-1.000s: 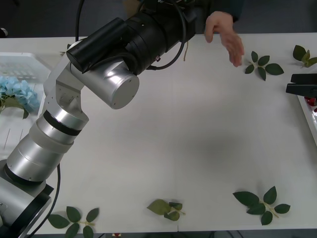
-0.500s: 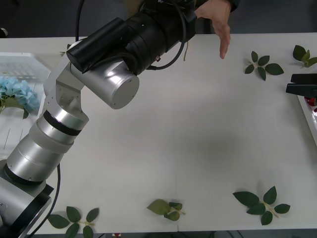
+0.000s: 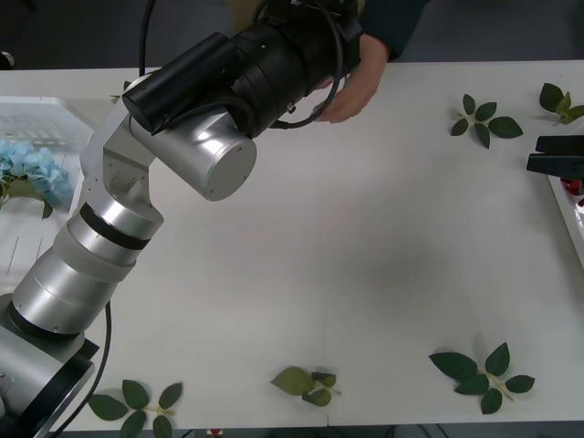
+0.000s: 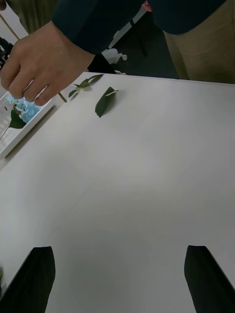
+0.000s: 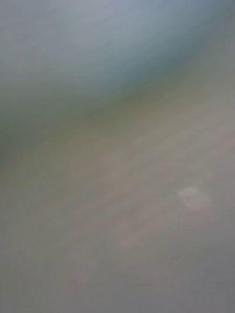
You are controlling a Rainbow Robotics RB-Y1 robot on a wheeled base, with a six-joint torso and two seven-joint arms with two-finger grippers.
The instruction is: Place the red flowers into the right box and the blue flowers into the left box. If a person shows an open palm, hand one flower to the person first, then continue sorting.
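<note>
A: Where is the left arm (image 3: 182, 137)?
B: Stretched to the table's far edge, meeting the person's hand (image 3: 351, 87); its fingers cannot be told.
A: The right gripper (image 4: 117, 274)?
B: Spread wide above the bare table (image 3: 365, 255). Blue flowers (image 3: 32, 173) lie in the left box (image 3: 36, 114).

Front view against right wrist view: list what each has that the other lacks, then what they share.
Front view's own: the left arm stretched to the table's far edge, the leaf sprigs along the near edge, and the right box rim with a red flower.
Right wrist view's own: the person's tan trousers behind the table.
Shared: the person's hand at the far edge, blue flowers in the left box, and the open right pincer.
</note>
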